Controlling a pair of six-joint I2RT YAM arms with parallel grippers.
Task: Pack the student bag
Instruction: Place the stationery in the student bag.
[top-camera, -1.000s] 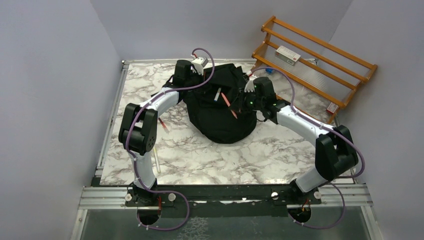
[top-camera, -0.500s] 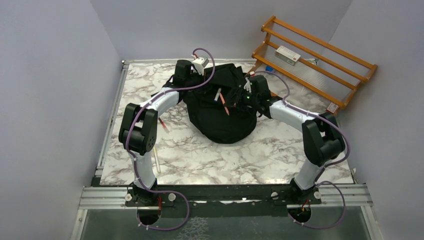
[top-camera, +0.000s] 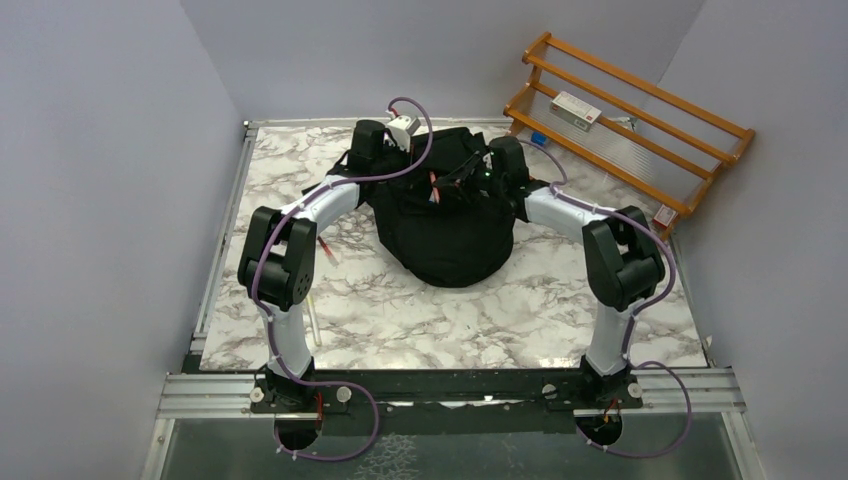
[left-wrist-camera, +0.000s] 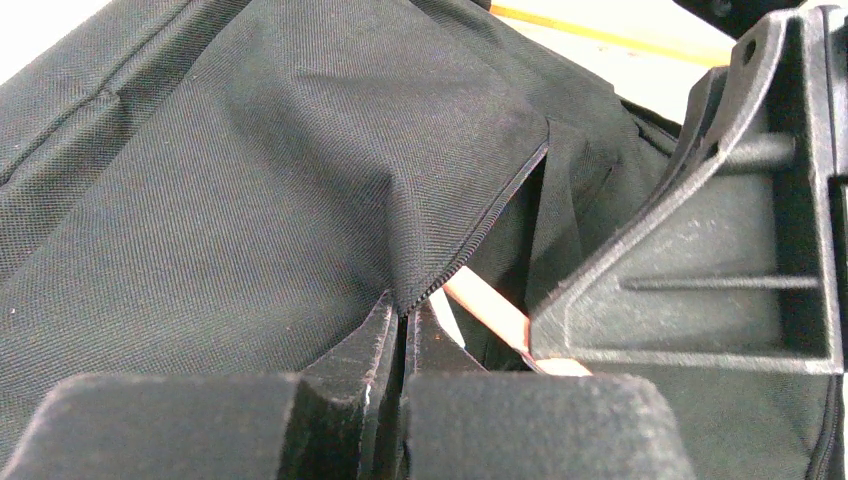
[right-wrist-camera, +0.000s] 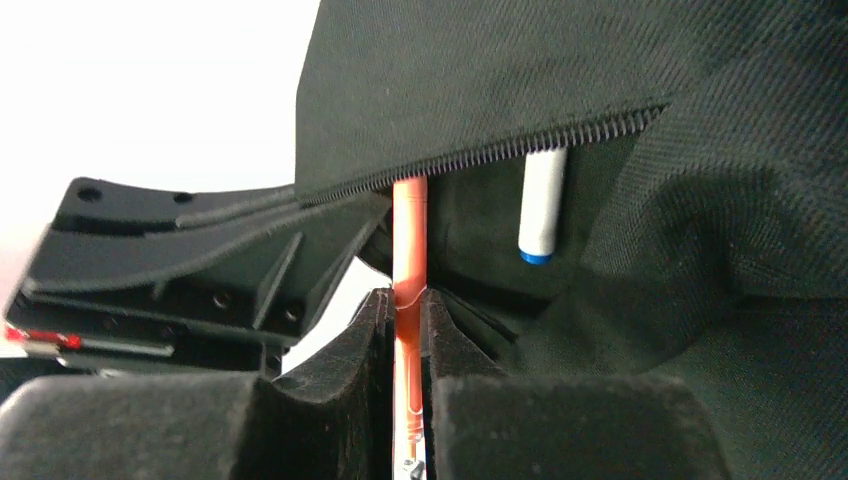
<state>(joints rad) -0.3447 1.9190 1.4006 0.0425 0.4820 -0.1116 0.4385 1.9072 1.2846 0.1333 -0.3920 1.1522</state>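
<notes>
Student bag (top-camera: 445, 225) is set at 12 o'clock on the desk (top-camera: 450, 320), close to the far edge. Wooden rack (top-camera: 630, 115) is near at 2. Open desk is left toward 6. Long axis is run 12–6, zip opening at the 12 end. Left end effector (left-wrist-camera: 403, 325) is clamped on the zip edge, right end effector (right-wrist-camera: 408, 305) on an orange pen (right-wrist-camera: 409, 230).

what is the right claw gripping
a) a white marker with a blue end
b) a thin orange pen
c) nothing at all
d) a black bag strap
b, the right claw is shut on the thin orange pen, which points up into the zip opening of the large black fabric backpack; the white marker with a blue end hangs apart from the claw.
</notes>
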